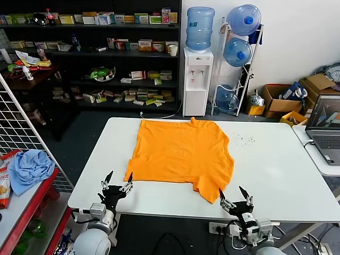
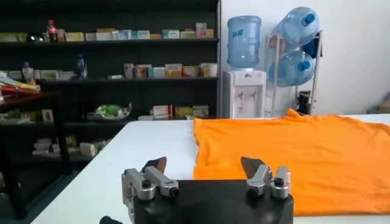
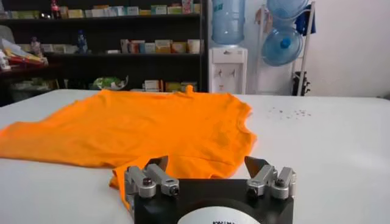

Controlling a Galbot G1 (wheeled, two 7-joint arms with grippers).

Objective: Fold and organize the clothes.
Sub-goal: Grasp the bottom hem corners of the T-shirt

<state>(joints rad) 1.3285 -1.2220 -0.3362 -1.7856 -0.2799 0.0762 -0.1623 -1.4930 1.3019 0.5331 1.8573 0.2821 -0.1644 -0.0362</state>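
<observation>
The clothes are one bright orange T-shirt (image 1: 180, 154) spread flat on the white table (image 1: 276, 170), plain side up, with a sleeve flap hanging toward the near edge at its right corner. My left gripper (image 1: 118, 179) stands open at the near edge, just short of the shirt's near left corner (image 2: 210, 167). My right gripper (image 1: 232, 194) is open too, at the near edge beside the sleeve flap (image 3: 131, 176). Neither holds anything. The orange shirt (image 2: 292, 158) covers only the right part of the table beyond the left jaws and the shirt (image 3: 140, 128) lies ahead of the right jaws.
A light blue cloth (image 1: 29, 169) lies on a red side shelf at the left. A laptop (image 1: 325, 130) sits on a side table at the right. Shelves, a water dispenser (image 1: 197, 79) and bottle rack stand behind. Small specks (image 1: 244, 139) dot the table.
</observation>
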